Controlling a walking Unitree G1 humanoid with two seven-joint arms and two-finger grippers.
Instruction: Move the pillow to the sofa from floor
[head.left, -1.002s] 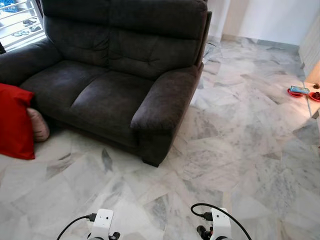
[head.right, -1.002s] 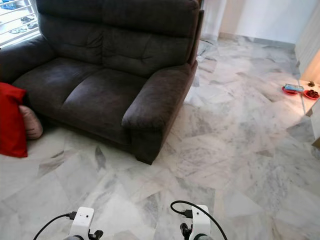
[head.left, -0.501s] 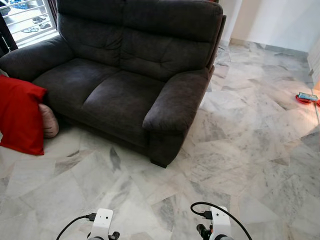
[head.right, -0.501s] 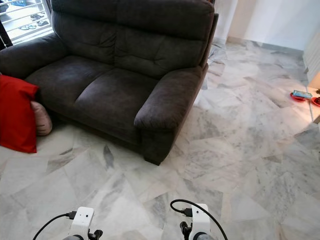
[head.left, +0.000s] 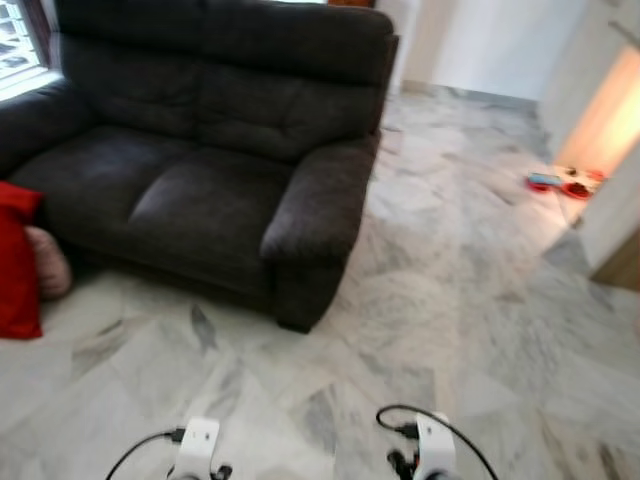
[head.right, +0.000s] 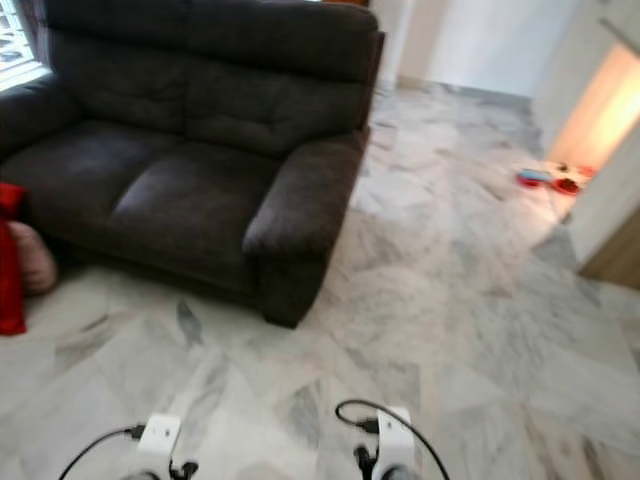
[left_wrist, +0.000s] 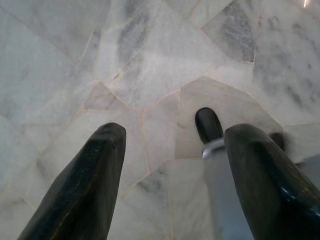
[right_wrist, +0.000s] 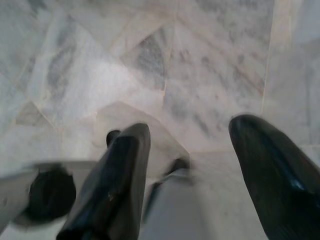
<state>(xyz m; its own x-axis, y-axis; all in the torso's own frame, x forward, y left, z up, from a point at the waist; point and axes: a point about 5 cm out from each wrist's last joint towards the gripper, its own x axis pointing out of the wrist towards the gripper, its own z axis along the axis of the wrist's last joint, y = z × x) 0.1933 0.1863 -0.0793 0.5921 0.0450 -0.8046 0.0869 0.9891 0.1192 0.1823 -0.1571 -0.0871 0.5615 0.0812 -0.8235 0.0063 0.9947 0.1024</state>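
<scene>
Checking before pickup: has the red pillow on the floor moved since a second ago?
No. The red pillow still leans by the dark grey fabric sofa's front left corner, against the pinkish cushion; only the camera turned.

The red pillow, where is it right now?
In the left eye view the red pillow stands on the marble floor at the far left, beside a pinkish cushion against the dark sofa's front.

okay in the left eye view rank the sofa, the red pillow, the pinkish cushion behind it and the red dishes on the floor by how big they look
1. sofa, by far the largest
2. red pillow, though cut off by the frame edge
3. pinkish cushion, partly hidden
4. red dishes, smallest, but farthest away and blurred
</scene>
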